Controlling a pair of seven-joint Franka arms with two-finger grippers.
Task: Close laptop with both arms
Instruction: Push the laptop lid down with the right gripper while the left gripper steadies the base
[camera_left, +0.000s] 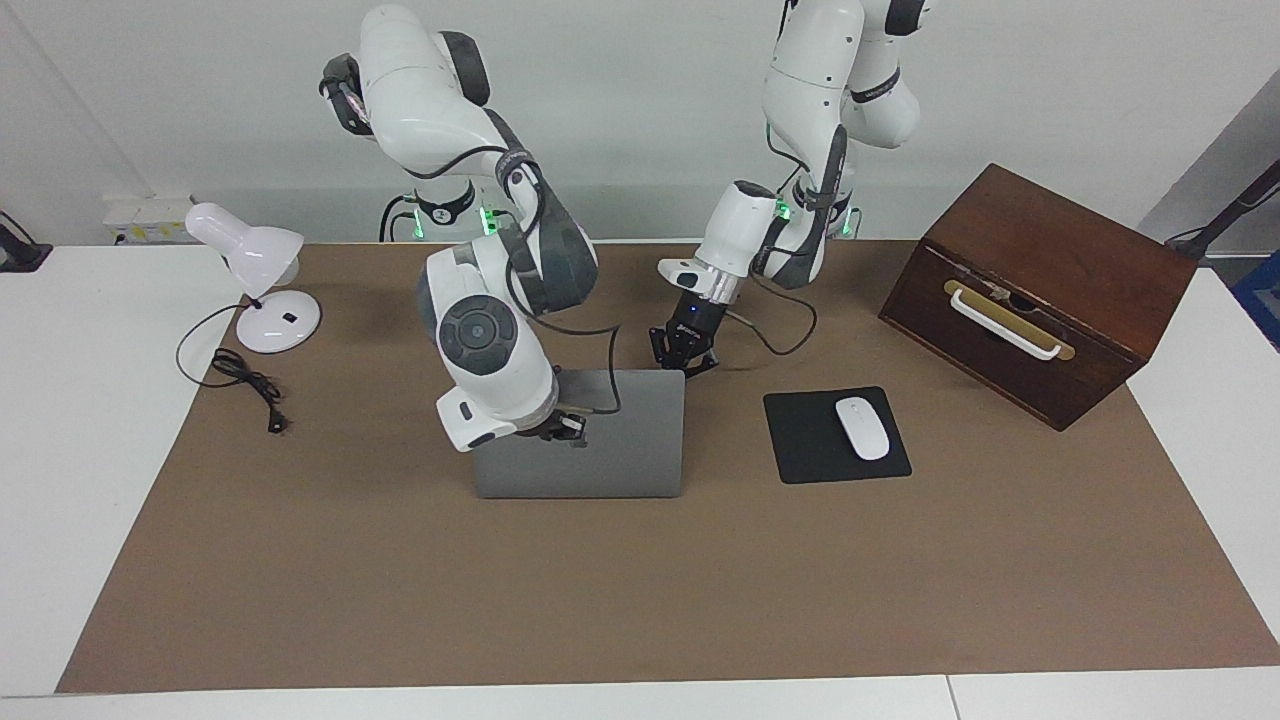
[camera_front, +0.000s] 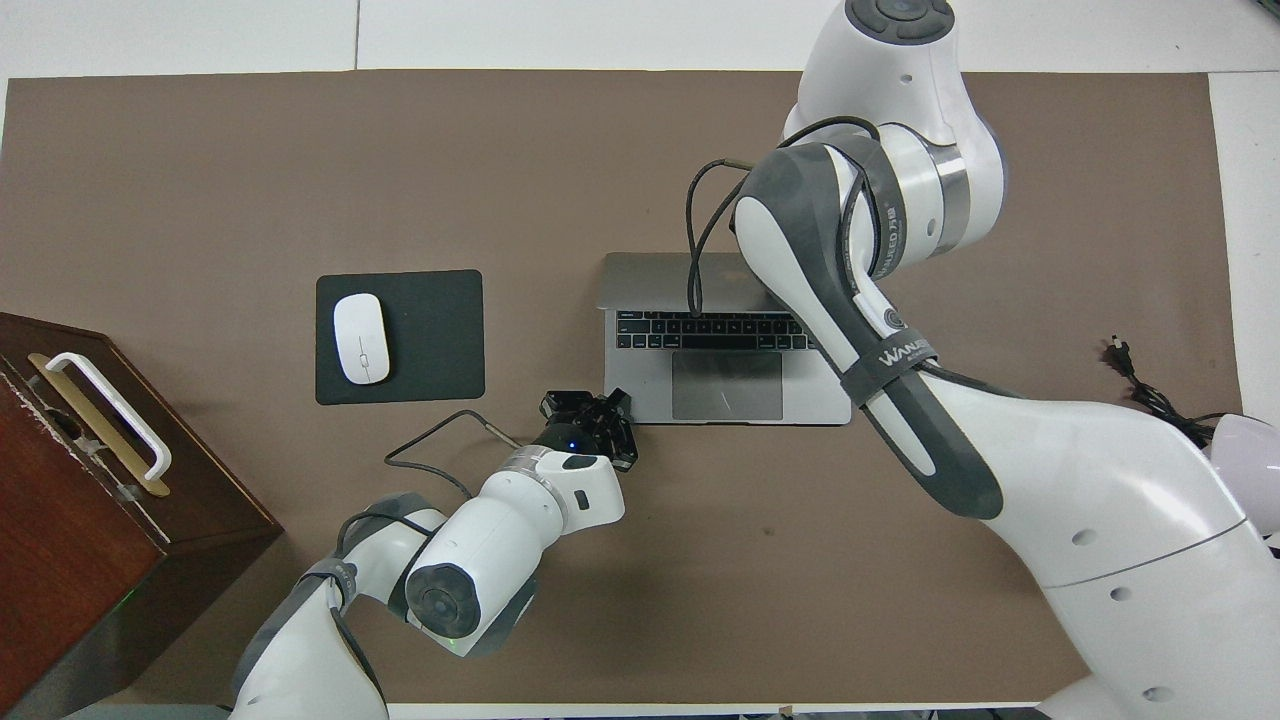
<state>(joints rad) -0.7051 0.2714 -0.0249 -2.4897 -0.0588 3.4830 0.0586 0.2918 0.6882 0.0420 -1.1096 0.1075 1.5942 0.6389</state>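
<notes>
Evidently stiff and hinged, the laptop (camera_left: 600, 440) wants its lid's top edge pushed under the closed right gripper (camera_left: 563, 427), the closed left gripper (camera_left: 682, 358) bracing its base.

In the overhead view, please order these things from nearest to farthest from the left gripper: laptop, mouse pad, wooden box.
1. The laptop: its corner is right beside the left gripper.
2. The mouse pad: toward the left arm's end of the table.
3. The wooden box: at the table's edge, the left arm's end.
</notes>
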